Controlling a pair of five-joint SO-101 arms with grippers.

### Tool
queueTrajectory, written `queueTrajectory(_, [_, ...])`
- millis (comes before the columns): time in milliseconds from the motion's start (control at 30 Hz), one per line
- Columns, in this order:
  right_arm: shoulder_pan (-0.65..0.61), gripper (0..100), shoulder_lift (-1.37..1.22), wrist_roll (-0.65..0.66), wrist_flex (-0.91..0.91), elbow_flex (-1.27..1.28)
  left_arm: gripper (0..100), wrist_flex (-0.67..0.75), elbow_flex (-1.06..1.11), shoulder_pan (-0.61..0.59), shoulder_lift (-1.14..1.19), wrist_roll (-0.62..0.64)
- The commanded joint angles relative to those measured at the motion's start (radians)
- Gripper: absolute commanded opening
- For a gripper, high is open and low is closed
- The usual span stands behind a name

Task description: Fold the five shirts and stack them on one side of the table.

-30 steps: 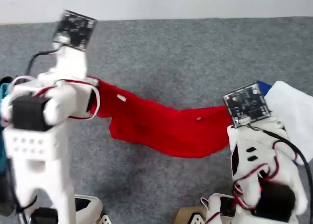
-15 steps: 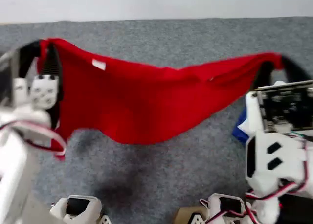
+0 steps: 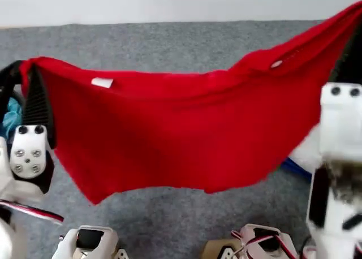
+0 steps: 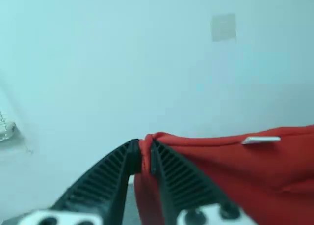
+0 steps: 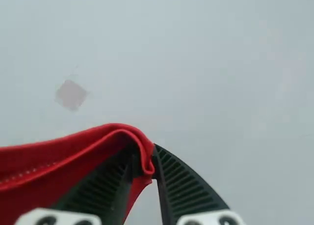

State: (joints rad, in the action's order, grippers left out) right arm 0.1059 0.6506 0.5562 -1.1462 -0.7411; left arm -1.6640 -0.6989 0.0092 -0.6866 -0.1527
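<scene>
Left hand (image 4: 142,154) and right hand (image 5: 145,161) each clamp opposite ends of the red shirt (image 3: 169,129), hung spread between them above the tabletop (image 3: 169,44); its folding and stacking appear not yet begun.

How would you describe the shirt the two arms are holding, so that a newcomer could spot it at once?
Over the grey table, a red shirt hangs spread between the left claw and the right claw, which pinch its upper corners. Unlike the teal cloth and blue cloth at the table's sides, it is raised and bears a white tag.
</scene>
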Motion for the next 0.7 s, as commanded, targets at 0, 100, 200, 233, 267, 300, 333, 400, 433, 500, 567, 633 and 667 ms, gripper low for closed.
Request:
queueTrajectory(0, [-0.005, 0.9, 0.002, 0.04, 0.024, -0.049, 0, -0.017, -0.019, -0.006, -0.005, -0.011])
queueTrajectory(100, [-0.004, 0.9, 0.041, 0.043, 0.024, -0.052, 0, -0.009, -0.019, -0.006, -0.032, -0.012])
queueTrajectory(200, [-0.004, 0.9, 0.085, 0.083, 0.025, -0.052, 0, 0.008, -0.018, -0.006, -0.057, -0.012])
queueTrajectory(233, [-0.004, 0.9, 0.102, 0.092, 0.025, -0.052, 0, 0.015, -0.019, -0.015, -0.064, -0.012])
queueTrajectory(267, [-0.004, 0.9, 0.119, 0.097, 0.025, -0.052, 0, 0.023, -0.019, -0.04, -0.077, -0.012])
queueTrajectory(300, [-0.004, 0.9, 0.136, 0.097, 0.025, -0.052, 0, 0.028, -0.019, -0.071, -0.089, -0.012])
queueTrajectory(333, [-0.002, 0.9, 0.154, 0.098, 0.025, -0.052, 0, 0.035, -0.019, -0.103, -0.101, -0.012])
queueTrajectory(400, [0.021, 0.9, 0.185, 0.109, 0.025, -0.052, 0, 0.04, -0.018, -0.15, -0.121, -0.012])
queueTrajectory(433, [0.041, 0.9, 0.197, 0.112, 0.025, -0.052, 0, 0.04, -0.018, -0.167, -0.129, -0.012])
queueTrajectory(500, [0.079, 0.9, 0.22, 0.112, 0.025, -0.052, 0, 0.038, -0.018, -0.189, -0.149, -0.012])
queueTrajectory(567, [0.102, 0.9, 0.24, 0.11, 0.025, -0.052, 0, 0.04, -0.018, -0.196, -0.173, -0.012])
queueTrajectory(633, [0.111, 0.9, 0.255, 0.11, 0.021, -0.052, 0, 0.038, -0.018, -0.196, -0.189, -0.012])
queueTrajectory(667, [0.113, 0.9, 0.259, 0.112, 0.015, -0.052, 0, 0.037, -0.018, -0.196, -0.195, -0.012])
